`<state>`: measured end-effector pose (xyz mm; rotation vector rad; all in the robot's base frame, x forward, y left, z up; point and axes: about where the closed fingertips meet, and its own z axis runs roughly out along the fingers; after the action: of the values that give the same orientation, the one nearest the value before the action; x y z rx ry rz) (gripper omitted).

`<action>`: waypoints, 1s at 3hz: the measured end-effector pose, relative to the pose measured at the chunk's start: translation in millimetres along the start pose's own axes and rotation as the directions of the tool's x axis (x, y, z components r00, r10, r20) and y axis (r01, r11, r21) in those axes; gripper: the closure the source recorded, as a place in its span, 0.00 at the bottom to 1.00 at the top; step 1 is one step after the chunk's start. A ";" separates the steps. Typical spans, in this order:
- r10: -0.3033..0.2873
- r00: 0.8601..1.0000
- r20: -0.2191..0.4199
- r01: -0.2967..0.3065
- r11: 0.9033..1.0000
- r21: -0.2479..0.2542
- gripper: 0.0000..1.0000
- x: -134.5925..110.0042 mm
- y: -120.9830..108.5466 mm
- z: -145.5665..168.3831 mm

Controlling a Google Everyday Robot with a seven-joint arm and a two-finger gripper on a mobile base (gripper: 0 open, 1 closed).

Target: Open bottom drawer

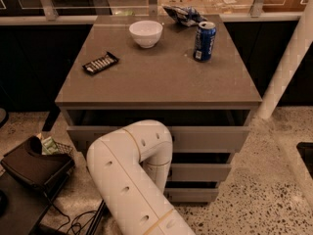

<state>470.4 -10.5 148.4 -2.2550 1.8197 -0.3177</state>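
Observation:
The grey cabinet (156,82) has three drawer fronts. The bottom drawer (195,195) is the lowest, slim grey front; only its right part shows and its handle is hidden. My white arm (139,165) bends down in front of the drawers and covers their left and middle. The gripper is hidden behind the arm's elbow, somewhere low at the drawer fronts. The middle drawer front (201,172) and the top drawer front (210,138) show to the right of the arm.
On the cabinet top stand a white bowl (145,33), a blue can (204,41), a chip bag (183,14) and a dark snack bar (100,62). A white pillar (288,67) stands at the right. A black bag (34,165) lies on the floor at the left.

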 end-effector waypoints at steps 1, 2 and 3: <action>0.048 0.999 0.012 -0.048 0.999 -0.017 0.00 4.4 -3.4 14.1; 0.106 0.994 0.030 -0.105 0.994 -0.029 0.00 9.4 -5.5 27.3; 0.136 0.990 0.044 -0.135 0.990 -0.030 0.00 9.7 -6.7 33.0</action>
<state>488.8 -17.4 119.3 -2.1235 1.9521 -0.2166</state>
